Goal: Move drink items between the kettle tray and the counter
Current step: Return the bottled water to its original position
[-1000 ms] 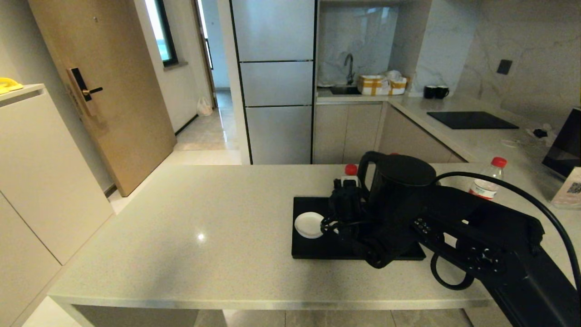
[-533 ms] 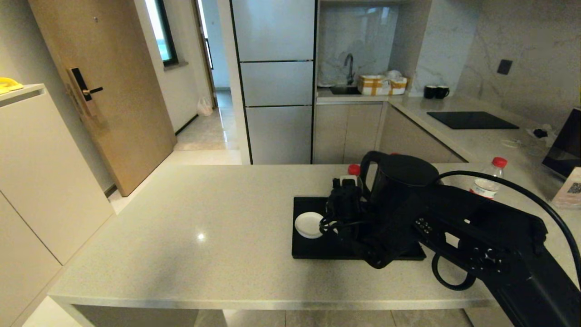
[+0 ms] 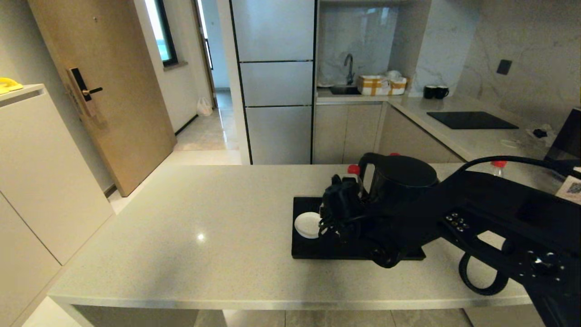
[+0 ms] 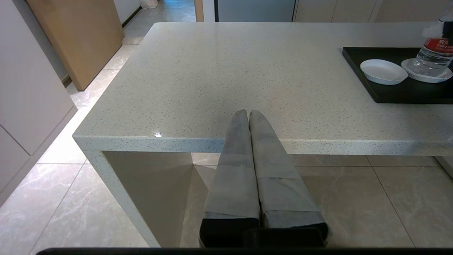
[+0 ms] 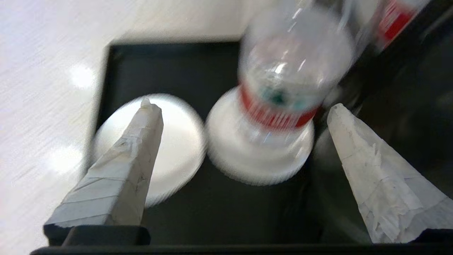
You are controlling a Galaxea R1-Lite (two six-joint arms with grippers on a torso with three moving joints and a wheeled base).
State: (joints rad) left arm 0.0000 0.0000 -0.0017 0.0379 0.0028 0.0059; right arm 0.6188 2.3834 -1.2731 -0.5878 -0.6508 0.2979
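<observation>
Black tray (image 5: 170, 63) on the counter (image 3: 204, 218) held the bottle (image 5: 283, 81) upright on a coaster (image 5: 258, 159), right gripper (image 5: 240, 109) gaping wide and empty around it, kettle (image 3: 399, 181) at three o'clock.

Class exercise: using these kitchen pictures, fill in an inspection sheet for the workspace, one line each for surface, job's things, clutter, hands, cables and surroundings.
Surface: speckled counter, bare left of the black tray.
Job's things: one bottle upright on a coaster in the tray; second bottle on the counter behind the right arm.
Clutter: kettle on the tray; spare coaster.
Hands: right hand open, fingers either side of the tray bottle, not touching; left hand shut, parked off the counter edge.
Cables: black cable along the right arm.
Surroundings: cooktop, sink tap, door.
</observation>
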